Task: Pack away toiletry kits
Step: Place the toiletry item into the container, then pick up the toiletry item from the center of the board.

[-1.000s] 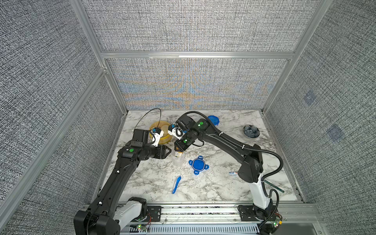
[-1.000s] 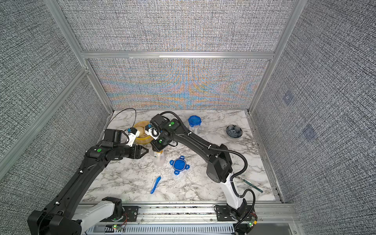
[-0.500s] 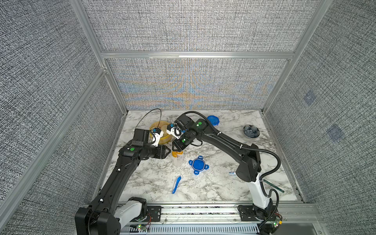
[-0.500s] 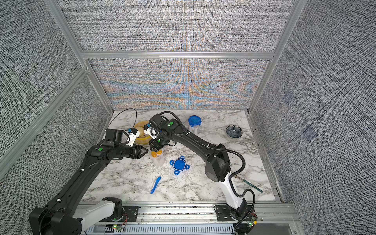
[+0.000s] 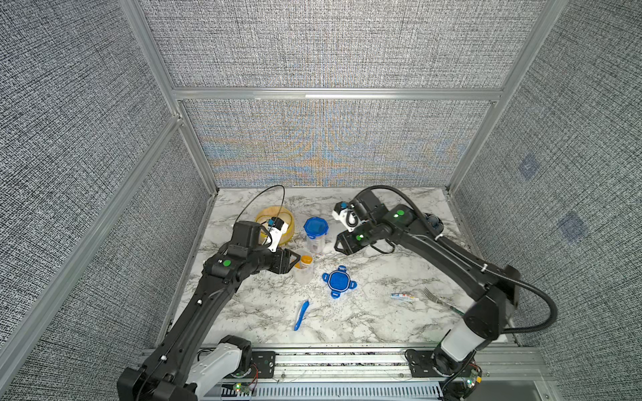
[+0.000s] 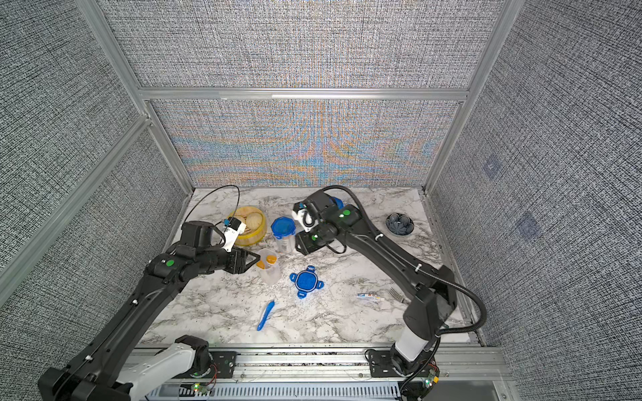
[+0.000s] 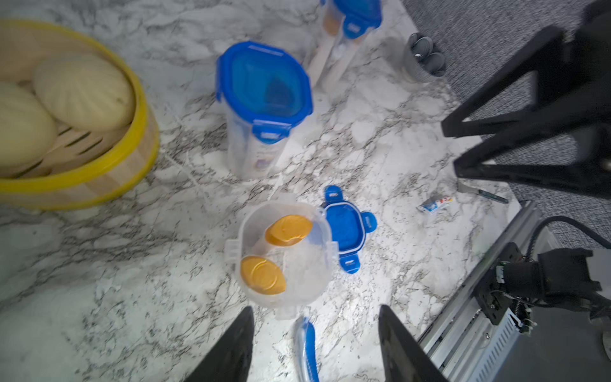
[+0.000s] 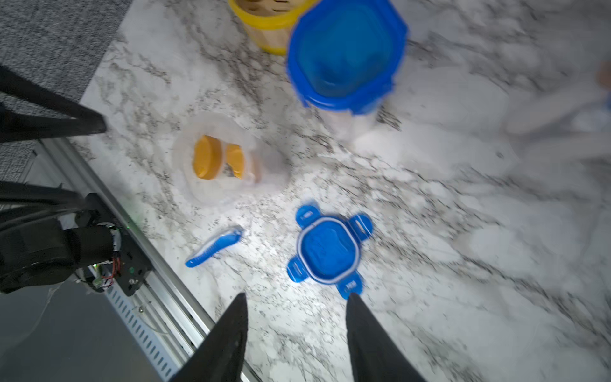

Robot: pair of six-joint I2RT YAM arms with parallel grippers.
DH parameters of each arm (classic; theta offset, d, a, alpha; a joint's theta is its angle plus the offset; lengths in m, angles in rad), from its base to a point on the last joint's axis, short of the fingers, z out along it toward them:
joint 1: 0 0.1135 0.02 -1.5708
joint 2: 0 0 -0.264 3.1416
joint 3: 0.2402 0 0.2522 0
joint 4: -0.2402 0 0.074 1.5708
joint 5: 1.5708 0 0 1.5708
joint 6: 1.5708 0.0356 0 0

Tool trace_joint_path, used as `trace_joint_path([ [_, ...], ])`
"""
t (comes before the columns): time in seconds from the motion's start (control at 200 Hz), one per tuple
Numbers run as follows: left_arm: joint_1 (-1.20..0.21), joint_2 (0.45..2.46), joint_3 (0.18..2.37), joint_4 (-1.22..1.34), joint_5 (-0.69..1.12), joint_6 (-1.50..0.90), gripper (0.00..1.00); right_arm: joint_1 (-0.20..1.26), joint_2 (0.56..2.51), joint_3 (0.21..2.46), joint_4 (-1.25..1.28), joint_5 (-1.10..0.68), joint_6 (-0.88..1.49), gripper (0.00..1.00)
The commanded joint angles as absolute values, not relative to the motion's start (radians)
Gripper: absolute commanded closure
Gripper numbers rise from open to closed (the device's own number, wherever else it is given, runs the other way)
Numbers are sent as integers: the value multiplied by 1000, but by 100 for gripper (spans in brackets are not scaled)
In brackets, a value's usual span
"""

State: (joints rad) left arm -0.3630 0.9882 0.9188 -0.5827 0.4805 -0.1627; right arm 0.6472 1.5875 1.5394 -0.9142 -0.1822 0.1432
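An open clear tub (image 5: 304,269) (image 7: 310,284) stands left of centre with two orange-capped white bottles (image 7: 289,230) (image 8: 206,157) inside it. Its loose blue lid (image 5: 338,281) (image 8: 330,251) lies just right of it. A blue toothbrush (image 5: 301,315) (image 7: 307,347) lies nearer the front. The toothpaste tube (image 6: 370,296) rests at the right. My left gripper (image 5: 290,260) (image 7: 315,311) hovers open and empty at the tub's left side. The right gripper (image 5: 342,243) (image 8: 296,296) hangs open and empty beside a closed blue-lidded tub (image 5: 315,232) (image 8: 347,56).
A yellow bamboo steamer (image 6: 255,232) with buns sits at the back left. Behind my right arm, another lidded tub (image 7: 350,20) stands. The dark bowl (image 6: 399,222) is at the back right, and a fork (image 6: 396,295) lies by the toothpaste.
My right gripper has drawn away to the right from above the open tub and its jaws have widened. The left arm has barely moved.
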Motion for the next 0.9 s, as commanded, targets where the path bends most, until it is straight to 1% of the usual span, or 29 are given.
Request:
trace_joint_path([
  [0.0, -420, 952, 861, -382, 478, -286, 40, 550, 1503, 1402, -988, -115, 52, 49],
  [0.08, -466, 954, 828, -301, 465, -294, 39, 472, 1443, 1292, -993, -134, -77, 49],
  [0.15, -500, 975, 821, -274, 447, -276, 39, 438, 1397, 1215, -980, -96, -177, 49],
  [0.2, -520, 995, 823, -265, 437, -258, 39, 421, 1372, 1171, -974, -114, -255, 49],
  [0.31, -536, 1030, 833, -259, 419, -233, 39, 416, 1337, 1064, -949, -168, -438, 49],
  [0.375, -537, 1038, 837, -259, 419, -227, 38, 417, 1328, 1010, -944, -244, -581, 49],
  [0.42, -537, 1038, 835, -254, 427, -225, 38, 422, 1327, 976, -928, -245, -660, 49],
  [0.48, -538, 1043, 830, -248, 433, -236, 38, 418, 1337, 959, -913, -211, -682, 50],
  [0.61, -537, 1051, 817, -248, 463, -252, 38, 418, 1412, 959, -970, -160, -740, 51],
  [0.766, -538, 1067, 798, -238, 464, -273, 37, 446, 1481, 926, -921, -107, -753, 53],
  [0.891, -538, 1097, 790, -205, 566, -297, 37, 456, 1525, 920, -900, -54, -743, 53],
])
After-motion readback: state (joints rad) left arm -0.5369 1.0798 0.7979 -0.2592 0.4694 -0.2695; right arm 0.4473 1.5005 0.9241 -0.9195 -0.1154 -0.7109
